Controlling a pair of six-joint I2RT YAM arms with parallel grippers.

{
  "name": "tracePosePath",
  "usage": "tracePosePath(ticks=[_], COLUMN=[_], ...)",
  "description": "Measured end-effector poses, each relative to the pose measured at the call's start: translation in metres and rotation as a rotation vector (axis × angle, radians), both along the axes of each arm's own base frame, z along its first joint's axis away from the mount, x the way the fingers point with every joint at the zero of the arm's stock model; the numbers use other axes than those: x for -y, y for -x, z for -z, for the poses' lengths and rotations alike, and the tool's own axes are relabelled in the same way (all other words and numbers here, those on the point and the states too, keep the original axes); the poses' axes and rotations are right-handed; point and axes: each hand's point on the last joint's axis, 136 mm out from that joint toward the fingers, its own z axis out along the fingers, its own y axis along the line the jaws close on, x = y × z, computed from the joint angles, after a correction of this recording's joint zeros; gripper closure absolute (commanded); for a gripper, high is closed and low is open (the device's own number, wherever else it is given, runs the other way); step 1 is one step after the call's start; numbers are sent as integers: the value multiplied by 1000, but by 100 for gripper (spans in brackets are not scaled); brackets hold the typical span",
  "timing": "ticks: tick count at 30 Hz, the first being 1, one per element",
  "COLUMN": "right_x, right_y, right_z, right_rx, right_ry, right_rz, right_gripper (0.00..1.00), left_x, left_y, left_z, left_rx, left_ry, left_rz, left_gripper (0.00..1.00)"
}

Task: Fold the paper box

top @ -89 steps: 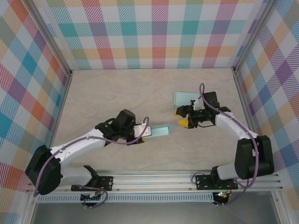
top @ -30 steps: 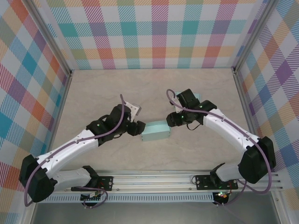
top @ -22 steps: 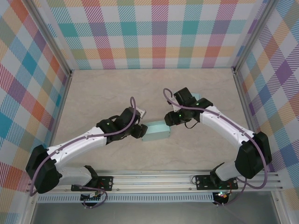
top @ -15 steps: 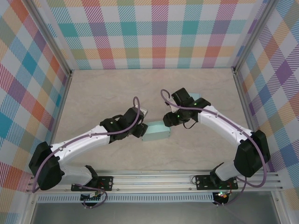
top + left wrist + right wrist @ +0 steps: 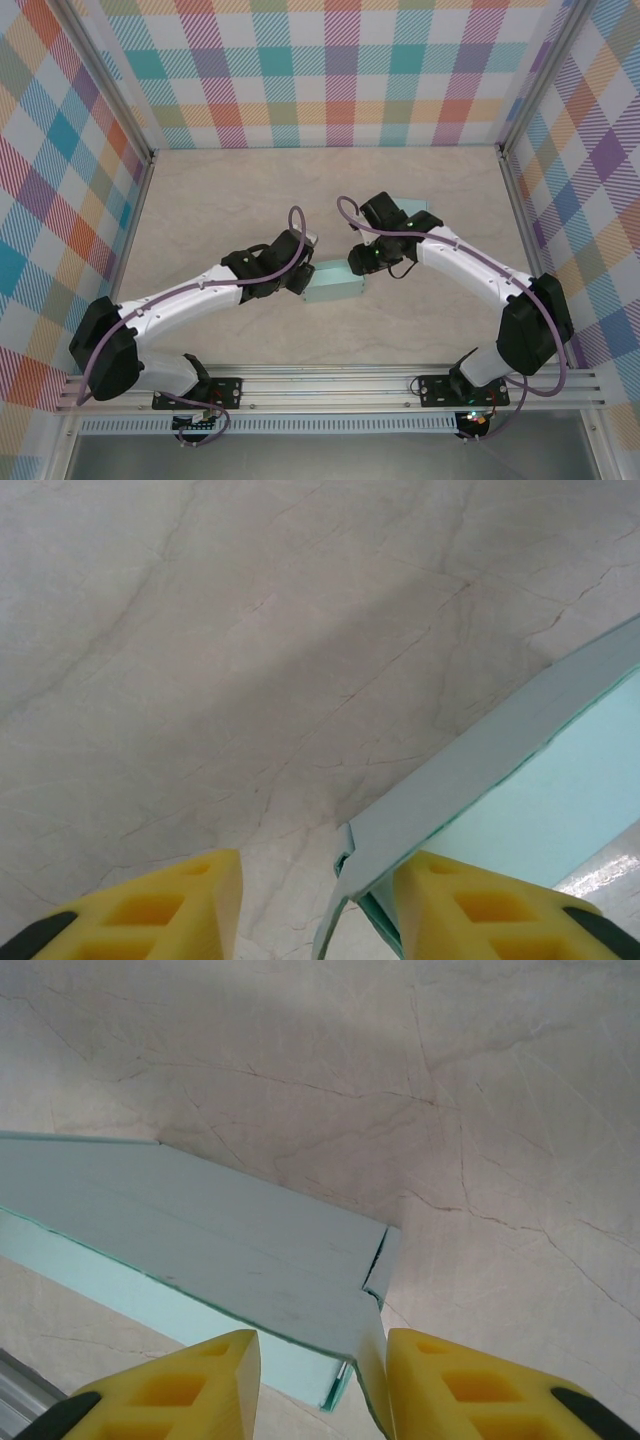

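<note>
- The left claw (image 5: 301, 278) has its yellow fingers (image 5: 160, 912) spread apart and clamped on nothing. One end of the paper box (image 5: 336, 284) reaches into the gap, just beside the finger on the right of the wrist view.
- The right claw (image 5: 360, 262) is likewise parted. A folded corner of the box sits in its gap, close to the finger on the right of its own view, with the long wall running off to the left.
- The pale teal box lies on the marbled counter (image 5: 220, 200) directly between the two claws, one at each end.
</note>
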Motion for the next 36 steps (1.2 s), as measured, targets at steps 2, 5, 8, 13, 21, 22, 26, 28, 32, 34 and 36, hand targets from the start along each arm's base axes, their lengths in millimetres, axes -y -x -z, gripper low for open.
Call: tracePosePath(ticks=[2, 5, 8, 13, 21, 22, 26, 28, 32, 34, 36], right_x=[1, 2, 2, 2, 5, 6, 7, 9, 12, 14, 15], right_y=[1, 3, 3, 5, 7, 7, 8, 7, 7, 8, 8], right_z=[1, 2, 2, 2, 1, 1, 2, 2, -2, -6, -10], right_rx=[-4, -15, -17, -22, -28, -28, -32, -30, -18, -10, -1], right_ry=[7, 11, 13, 17, 26, 29, 35, 40, 45, 42, 35], right_rz=[9, 22, 34, 48, 67, 69, 87, 96, 117, 124, 127], right_gripper=[64, 64, 65, 65, 68, 68, 70, 73, 73, 74, 76], left_x=[-2, -1, 1, 5, 11, 11, 10, 9, 8, 8, 8], left_y=[2, 3, 4, 3, 2, 2, 3, 4, 4, 4, 4], left_z=[2, 4, 3, -4, -7, -7, -6, -5, -5, -5, -5], left_rx=[-14, -27, -35, -28, -30, -31, -38, -41, -42, -43, -45], left_ry=[-5, -6, -6, 16, 29, 31, 32, 28, 30, 32, 30], left_rz=[-10, -19, -21, -31, -34, -36, -44, -48, -56, -58, -59], left_gripper=[64, 68, 72, 76, 82, 83, 88, 90, 93, 93, 93])
